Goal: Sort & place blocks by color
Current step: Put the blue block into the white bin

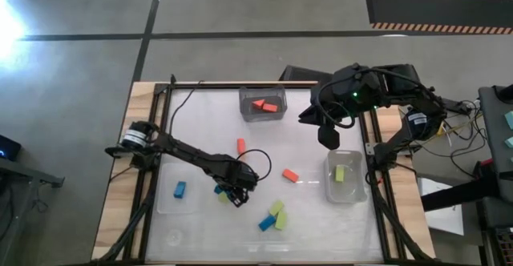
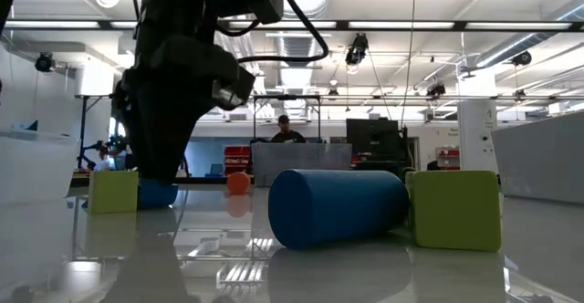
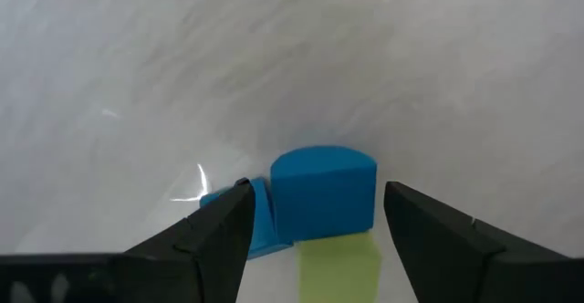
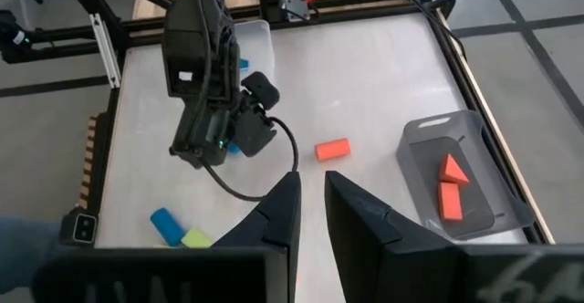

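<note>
— Left gripper (image 1: 234, 195) sits low near the table's centre, a little toward seven o'clock, fingers spread apart with a blue block (image 3: 324, 193) between them and nothing clamped yet.

— So it's the pick for the blue bin?

— That's my reading. In the left wrist view a second blue block (image 3: 260, 216) lies against the first, and a yellow-green block (image 3: 339, 265) sits just before it; whether they all touch I can't quite tell from that angle.

— And the right gripper (image 4: 310, 203)?

— Fingers together, empty, hovering at about two o'clock between the bin holding orange-red blocks (image 1: 264, 106) at twelve and the bin with one yellow-green block (image 1: 340, 173) at three.

— What's unsorted?

— One orange-red block (image 1: 240, 145) at centre, another (image 1: 290, 174) toward three, and a blue-and-green cluster (image 1: 272, 216) at six. A blue block (image 1: 179, 189) already lies in the bin at nine.

— Next move?

— Close squarely on the one blue block without dragging its neighbours, lift, then carry it toward nine o'clock.
</note>
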